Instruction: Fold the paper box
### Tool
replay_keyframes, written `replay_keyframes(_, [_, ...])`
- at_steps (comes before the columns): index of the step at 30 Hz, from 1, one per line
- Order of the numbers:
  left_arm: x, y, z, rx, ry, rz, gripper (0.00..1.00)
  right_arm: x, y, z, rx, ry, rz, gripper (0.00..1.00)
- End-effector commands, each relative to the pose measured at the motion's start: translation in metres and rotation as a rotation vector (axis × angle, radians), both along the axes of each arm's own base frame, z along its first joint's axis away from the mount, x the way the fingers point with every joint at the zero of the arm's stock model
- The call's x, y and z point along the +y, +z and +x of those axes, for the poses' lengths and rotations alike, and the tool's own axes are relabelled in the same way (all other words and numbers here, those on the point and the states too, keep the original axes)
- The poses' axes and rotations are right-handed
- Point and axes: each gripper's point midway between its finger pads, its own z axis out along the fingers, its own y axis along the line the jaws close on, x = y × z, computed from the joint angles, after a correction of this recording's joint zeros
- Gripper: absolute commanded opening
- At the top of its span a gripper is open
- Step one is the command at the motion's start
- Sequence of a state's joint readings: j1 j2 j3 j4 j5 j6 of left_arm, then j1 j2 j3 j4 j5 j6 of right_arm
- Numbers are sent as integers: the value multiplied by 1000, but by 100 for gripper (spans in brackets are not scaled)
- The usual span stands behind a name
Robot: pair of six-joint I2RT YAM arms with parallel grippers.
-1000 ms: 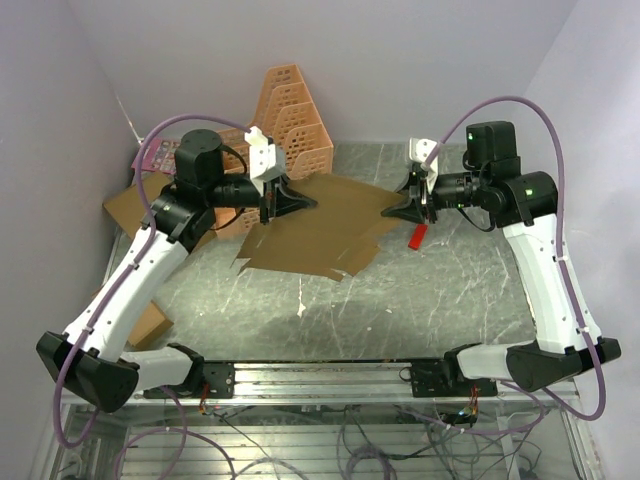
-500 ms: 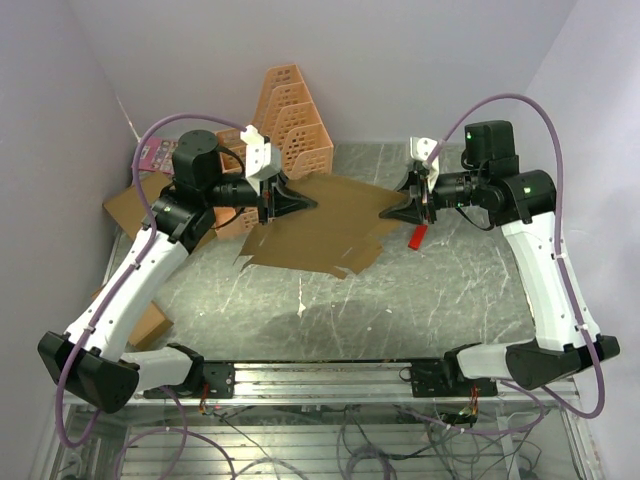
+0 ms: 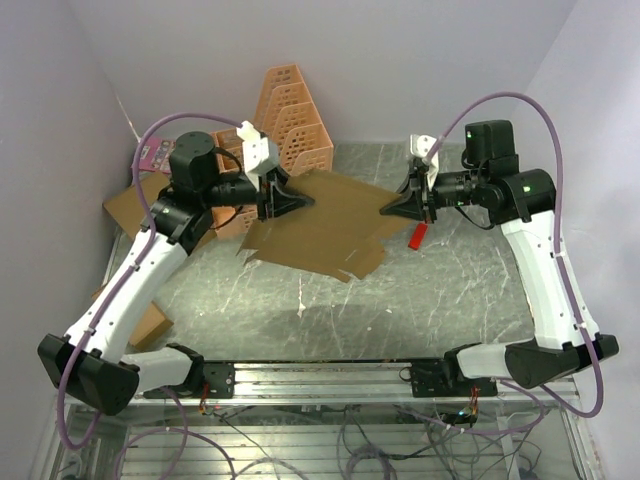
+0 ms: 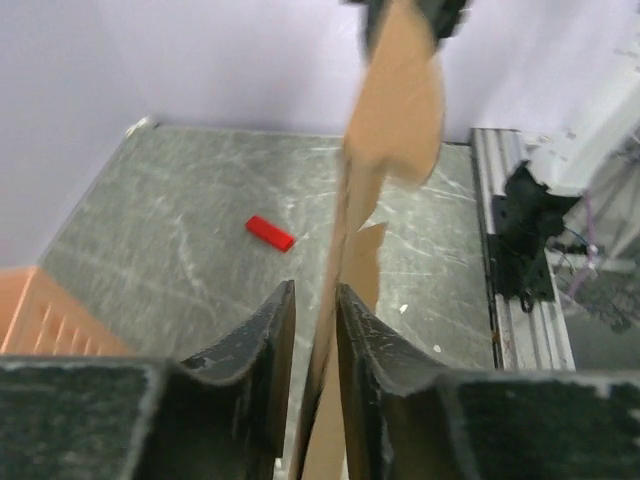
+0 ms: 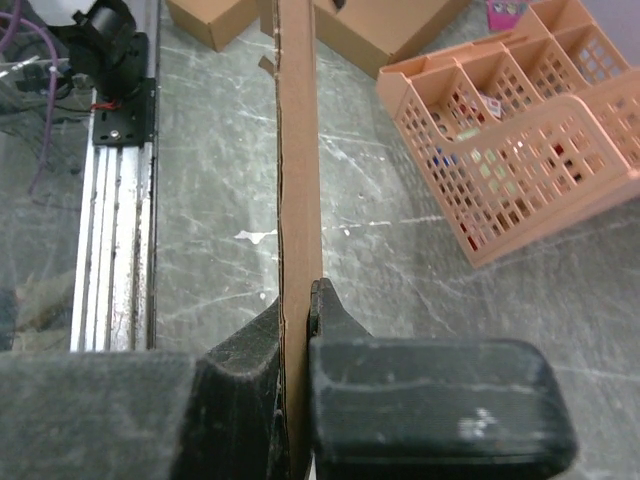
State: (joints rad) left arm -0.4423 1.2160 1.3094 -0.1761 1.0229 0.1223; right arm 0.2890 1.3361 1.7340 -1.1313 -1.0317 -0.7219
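The paper box [image 3: 320, 228], a flat brown die-cut sheet with notched flaps, hangs in the air above the table between both arms. My right gripper [image 3: 388, 210] is shut on its right edge; in the right wrist view the sheet [image 5: 297, 150] stands edge-on, pinched between the fingers [image 5: 297, 330]. My left gripper [image 3: 305, 200] is at the sheet's left part. In the left wrist view the sheet [image 4: 385, 150] runs between the fingers [image 4: 312, 330], resting against the right finger [image 4: 365, 345], with a narrow gap to the left finger [image 4: 265, 345].
An orange mesh organizer [image 3: 290, 120] stands at the back, also in the right wrist view [image 5: 510, 150]. A small red block [image 3: 418, 236] lies under the right gripper. Other cardboard boxes [image 3: 130, 205] lie at the left edge. A metal rail [image 3: 320, 375] runs along the front.
The sheet has tilted and its near edge has swung slightly down and right. The left arm has shifted a little. The right arm has barely moved.
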Motion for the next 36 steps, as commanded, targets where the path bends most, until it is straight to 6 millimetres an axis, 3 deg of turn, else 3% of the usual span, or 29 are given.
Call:
replay_keyframes(1, [41,7,38,53,307,-44,39,-19,12,-2,-25,-95,-9,0])
replay_keyframes(3, [64,5,39,79,398,-79,56,-25,16,-3,-29,-122,-12,0])
replay_keyframes(6, [104,7,28,79,562,-168,63,-31,21,-5,-44,-152,-21,0])
replay_keyframes(8, [129,7,21,67,709,-254,76,-30,25,-7,-42,-146,-22,0])
replay_keyframes(11, [146,6,23,70,814,-296,77,-29,28,-6,-33,-140,-19,0])
replay_keyframes(16, [124,5,33,24,667,-181,62,-29,29,-6,-32,-132,-25,0])
replay_keyframes(19, [99,12,18,-89,445,-170,63,-29,30,-9,-41,-114,-23,0])
replay_keyframes(23, [83,21,13,-178,283,-200,63,-28,34,-13,-60,-90,-21,0])
replay_keyframes(30, [69,-10,19,-127,100,-95,60,-27,36,-19,-68,-59,-11,0])
replay_keyframes(36, [67,-16,11,-150,33,-74,60,-25,36,-22,-65,-42,-1,0])
